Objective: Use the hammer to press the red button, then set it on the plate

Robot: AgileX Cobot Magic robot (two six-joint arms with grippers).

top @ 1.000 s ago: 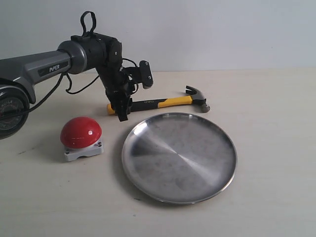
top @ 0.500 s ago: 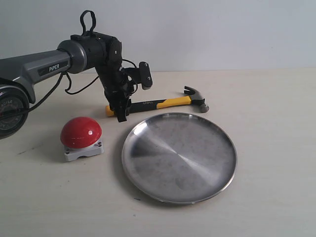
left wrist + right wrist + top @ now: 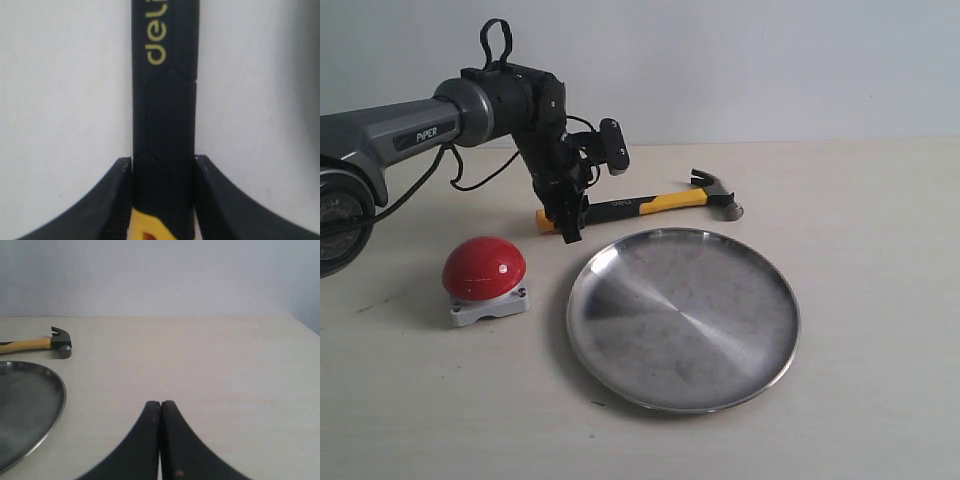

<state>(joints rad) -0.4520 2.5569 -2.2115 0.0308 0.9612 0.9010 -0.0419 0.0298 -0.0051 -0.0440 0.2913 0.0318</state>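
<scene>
My left gripper (image 3: 567,222) is shut on the hammer (image 3: 650,204), holding its black handle (image 3: 165,125) near the yellow looped end. The dark head points right and hangs a little above the table, behind the plate. The red button (image 3: 484,268) on its grey base sits in front of and left of this gripper. The wide steel plate (image 3: 620,375) lies to the right of the button. In the right wrist view my right gripper (image 3: 160,405) is shut on nothing, well above bare table, with the hammer head (image 3: 61,342) and the plate rim (image 3: 57,410) off to one side.
The table is a pale beige surface with a plain light wall behind it. The left arm and its cables (image 3: 430,185) reach in from the left edge above the button. A small dark speck (image 3: 597,402) lies by the plate's front rim.
The left gripper has lifted slightly with the hammer, and the head end has risen and tilted up off the table. The button and plate have not moved.
</scene>
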